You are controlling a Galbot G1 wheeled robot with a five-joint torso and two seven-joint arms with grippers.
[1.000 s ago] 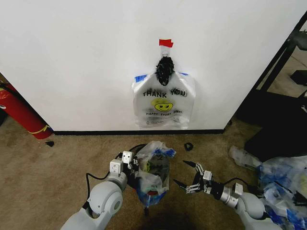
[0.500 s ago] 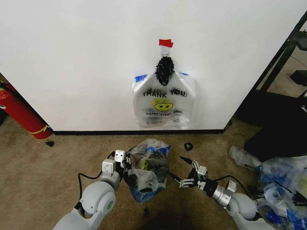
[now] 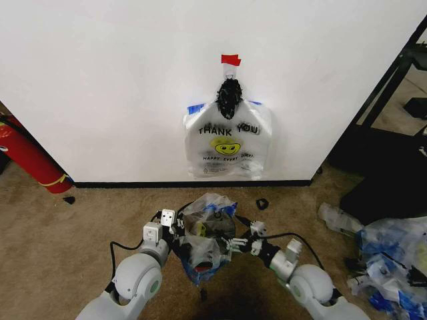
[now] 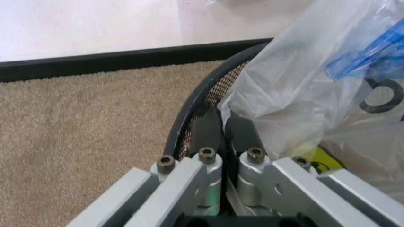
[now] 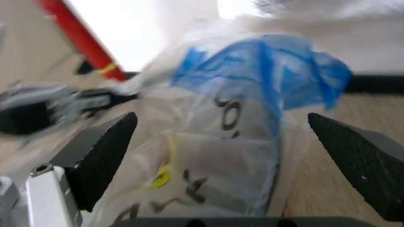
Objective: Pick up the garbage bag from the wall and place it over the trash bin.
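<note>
The garbage bag (image 3: pixel 208 230), crinkly white plastic with black print and blue-tinted handles, is draped over the black mesh trash bin (image 3: pixel 200 257) on the carpet below the wall (image 3: pixel 120 87). My left gripper (image 3: pixel 176 230) is shut on the bag's left edge, right at the bin's rim (image 4: pixel 196 106); its fingers (image 4: pixel 208 135) press together beside the bag (image 4: pixel 303 90). At the bag's right side my right gripper (image 3: pixel 235 235) is open. In the right wrist view the gripper (image 5: pixel 230 142) has the bag (image 5: pixel 240 127) between its wide-spread fingers (image 5: pixel 101 151).
A flat bundle of same-print bags (image 3: pixel 227 150) hangs on the wall under a black knot (image 3: pixel 229 98) and red tape (image 3: pixel 230 60). A red fire extinguisher (image 3: pixel 27 157) leans at the left. A heap of clear and blue plastic (image 3: pixel 390 260) and a black rack (image 3: pixel 393 87) stand right.
My right gripper has moved left across the carpet, and its open fingers now reach the bag's right side. The left gripper shifted slightly left with the bag's edge, then held.
</note>
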